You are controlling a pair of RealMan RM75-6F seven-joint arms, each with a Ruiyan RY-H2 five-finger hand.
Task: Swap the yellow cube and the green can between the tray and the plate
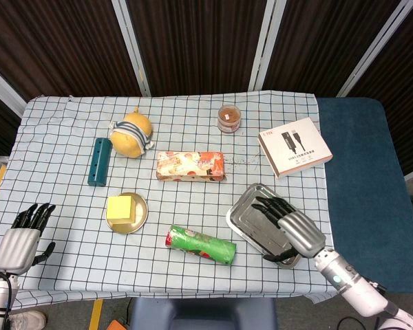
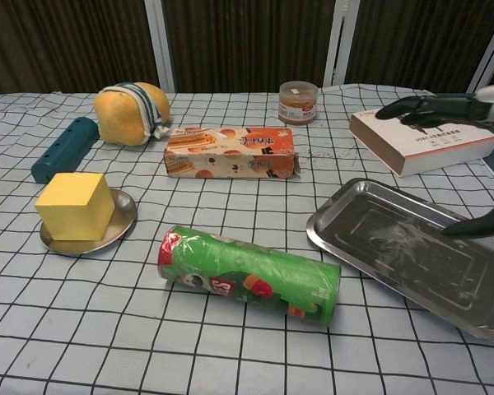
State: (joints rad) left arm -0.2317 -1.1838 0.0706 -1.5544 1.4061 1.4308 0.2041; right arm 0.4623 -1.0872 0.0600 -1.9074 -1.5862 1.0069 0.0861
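One green can (image 1: 200, 245) is shown lying on its side on the checked tablecloth (image 1: 69, 206), between the plate (image 1: 139, 218) and the tray (image 1: 242, 214) and touching neither. Its long axis runs roughly left to right, slightly tilted: in the head view the red-rimmed end points toward the plate side and the other end toward the tray. One yellow cube (image 1: 120, 209) is seen resting flat on the single round metal plate, so the cube is on the plate and the can is on neither holder. The one rectangular steel tray carries no object; the right hand (image 1: 289, 227) is held over it with its fingers (image 1: 270, 204) extended and spread, nothing grasped. In the chest view only dark fingertips of that hand are seen above the tray. The left hand (image 1: 24, 237) is found near the left edge of the cloth, well apart from the plate, its fingers straight and apart, empty.

Further items, one of each: an orange snack box (image 1: 191, 166), a teal bar (image 1: 98, 161), a round yellow plush toy in a striped wrap (image 1: 132, 133), a small brown jar (image 1: 229, 118), and a white cable box (image 1: 294, 146).
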